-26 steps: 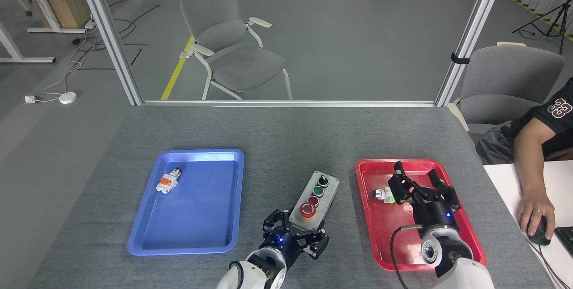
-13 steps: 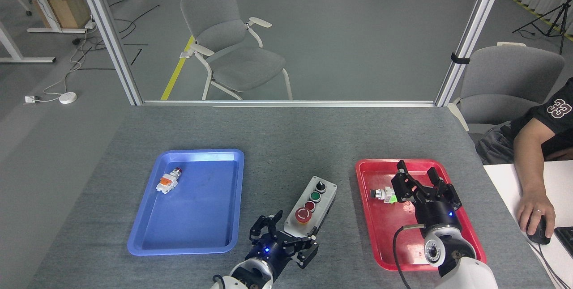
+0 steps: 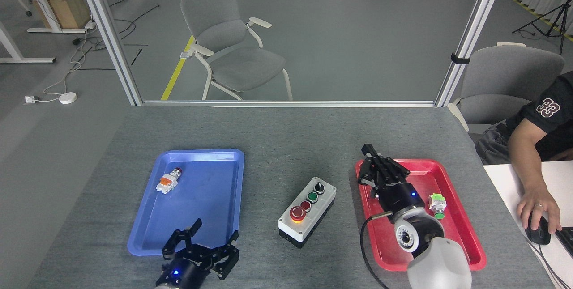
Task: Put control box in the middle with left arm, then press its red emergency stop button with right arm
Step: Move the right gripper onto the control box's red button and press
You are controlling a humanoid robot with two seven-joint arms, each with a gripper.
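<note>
The table (image 3: 286,137) carries everything, and the control box (image 3: 307,211) is the landmark here: it sits on the bare grey felt, free of both arms, slanted, its row of buttons running away and to the right.

Left of the box lies the blue tray (image 3: 147,240), holding a small white-and-orange push-button part (image 3: 168,182). Right of the box lies the red tray (image 3: 465,240), with a small green-capped part (image 3: 437,203) in it.

The right arm's gripper (image 3: 374,163) hangs over the red tray's far-left corner, just right of the box and beyond it; its fingers (image 3: 371,151) look drawn together, though the dark end-on view leaves that uncertain. The left arm's gripper (image 3: 206,242) is well left of the box, at the blue tray's near edge, with fingers spread wide and holding nothing.

The placing looks done; the press remains. The red emergency stop button (image 3: 297,213) sits at the box's near end, farthest from the right gripper, so the arm must cross the whole row. A shallow approach could catch the black knob (image 3: 319,187), green button (image 3: 312,197) or small red button (image 3: 305,205) first. Nothing holds the box, so a sideways or off-centre push on the mushroom head could slide or tip it instead of latching the button. The looping cable (image 3: 365,244) could also drag over the tray rim.
</note>
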